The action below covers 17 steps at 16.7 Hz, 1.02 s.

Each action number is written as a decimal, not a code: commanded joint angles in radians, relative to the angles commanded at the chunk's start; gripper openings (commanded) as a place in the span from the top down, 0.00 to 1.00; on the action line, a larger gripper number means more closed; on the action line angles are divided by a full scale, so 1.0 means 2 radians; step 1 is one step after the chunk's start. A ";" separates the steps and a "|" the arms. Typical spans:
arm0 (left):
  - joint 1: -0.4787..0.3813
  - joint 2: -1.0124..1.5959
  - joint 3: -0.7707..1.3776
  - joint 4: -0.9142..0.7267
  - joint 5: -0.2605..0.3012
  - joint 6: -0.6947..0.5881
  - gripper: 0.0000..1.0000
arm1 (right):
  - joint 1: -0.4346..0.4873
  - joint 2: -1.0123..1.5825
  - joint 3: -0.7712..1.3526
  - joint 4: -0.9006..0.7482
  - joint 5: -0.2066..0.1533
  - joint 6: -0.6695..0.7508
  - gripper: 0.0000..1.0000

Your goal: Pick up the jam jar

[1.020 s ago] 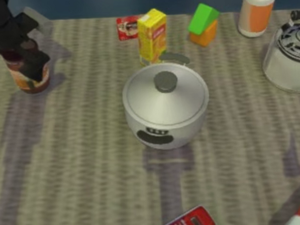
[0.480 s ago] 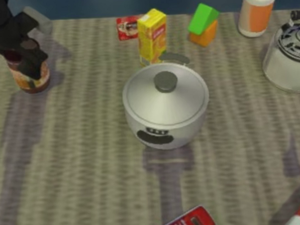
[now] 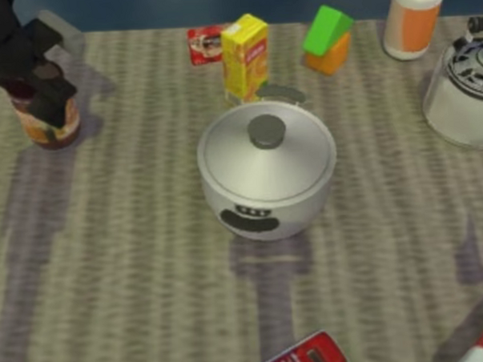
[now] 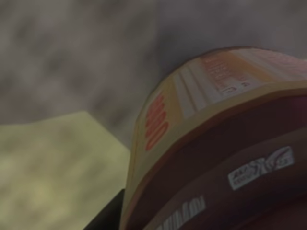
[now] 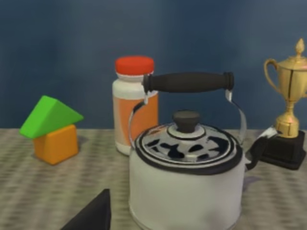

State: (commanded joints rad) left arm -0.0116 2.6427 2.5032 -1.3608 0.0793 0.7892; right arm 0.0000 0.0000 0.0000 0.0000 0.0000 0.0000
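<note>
The jam jar (image 3: pixel 50 130), with dark jam and an orange-yellow label, is at the table's far left back. My left gripper (image 3: pixel 39 87) comes down over its top and is shut on it, hiding the lid. In the left wrist view the jam jar (image 4: pixel 216 124) fills most of the picture, with a dark finger (image 4: pixel 108 218) against its side. My right gripper is out of the top view; the right wrist view shows only one dark fingertip (image 5: pixel 93 214) near a white kettle (image 5: pixel 184 182).
A silver pot (image 3: pixel 267 168) with a lid stands mid-table. Behind it are a yellow carton (image 3: pixel 245 56), a red packet (image 3: pixel 206 44) and a green-and-orange block (image 3: pixel 327 39). A white bottle (image 3: pixel 411 17) and the kettle (image 3: pixel 466 83) stand back right. A red pack (image 3: pixel 305 356) lies at the front edge.
The left gripper's fingers have shifted slightly, closing on the jam jar. Nothing else has moved.
</note>
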 joint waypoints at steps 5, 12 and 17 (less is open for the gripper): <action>0.000 0.000 0.000 0.000 0.000 0.000 1.00 | 0.000 0.000 0.000 0.000 0.000 0.000 0.00; 0.005 -0.057 -0.057 0.003 -0.002 0.000 1.00 | 0.000 0.000 0.000 0.000 0.000 0.000 0.00; 0.011 -0.201 -0.203 0.007 -0.003 0.000 1.00 | 0.000 0.000 0.000 0.000 0.000 0.000 0.00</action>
State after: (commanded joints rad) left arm 0.0108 2.2412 2.0964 -1.3464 0.0730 0.7897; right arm 0.0000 0.0000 0.0000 0.0000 0.0000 0.0000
